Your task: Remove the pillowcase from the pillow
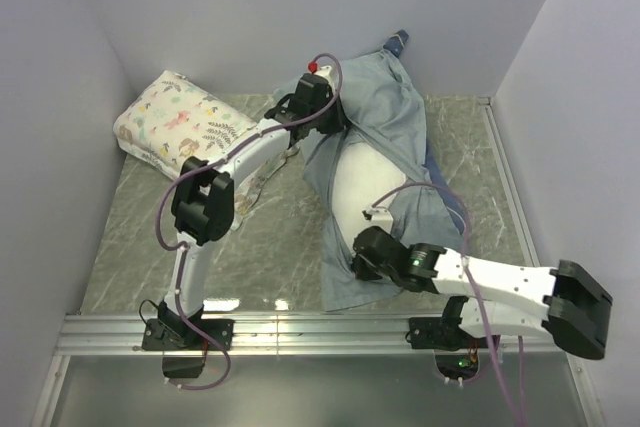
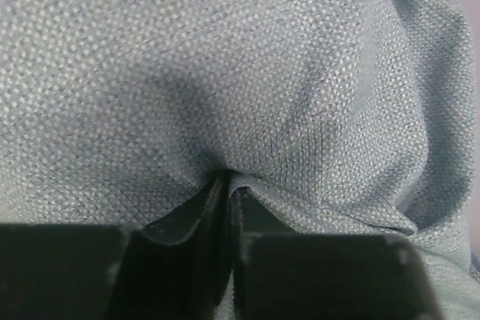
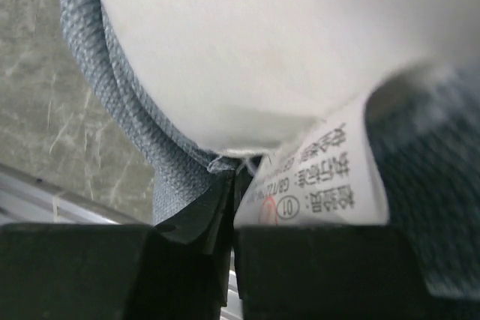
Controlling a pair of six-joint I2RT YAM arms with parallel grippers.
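Observation:
The pillowcase (image 1: 385, 97) lies inside out, blue-grey, bunched toward the back wall, with its lower part still around the plain white pillow (image 1: 365, 182). At the far end, my left gripper (image 1: 338, 119) is shut on a fold of the pillowcase (image 2: 225, 73), which is pinched between the jaws of the left gripper (image 2: 229, 185). My right gripper (image 1: 362, 252) is at the near end. In the right wrist view the right gripper (image 3: 234, 170) is shut on the seam edge of the pillowcase (image 3: 262, 50), beside a white care label (image 3: 330, 177). The label drapes over the right finger.
A smaller floral-print pillow (image 1: 175, 125) lies at the back left, beside the left arm. Grey walls close in the marble table (image 1: 270, 247) on three sides. A metal rail (image 1: 300, 332) runs along the near edge.

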